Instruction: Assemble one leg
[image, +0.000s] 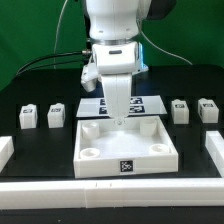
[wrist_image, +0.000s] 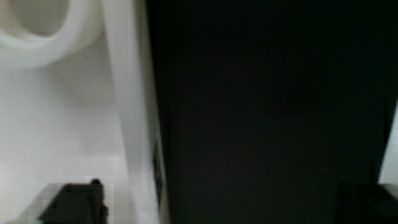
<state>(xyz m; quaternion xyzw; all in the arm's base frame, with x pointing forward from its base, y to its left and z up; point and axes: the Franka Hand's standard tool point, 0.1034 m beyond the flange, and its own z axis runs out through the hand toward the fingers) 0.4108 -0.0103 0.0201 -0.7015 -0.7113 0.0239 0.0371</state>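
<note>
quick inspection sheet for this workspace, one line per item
surface: black table, white rails along its edges
job's things: legs on the exterior view's left, legs on its right, all loose; panel in the middle, visible sockets empty
clutter: nothing seen
grippers: tool open, holding nothing, above the panel's far side
cables: black cables behind the arm
surroundings: green backdrop; marker board behind the panel

Smooth white plastic panel (image: 100, 165), matt white plastic leg (image: 29, 117), matt black table (image: 40, 145), glossy white arm (image: 112, 20)
</note>
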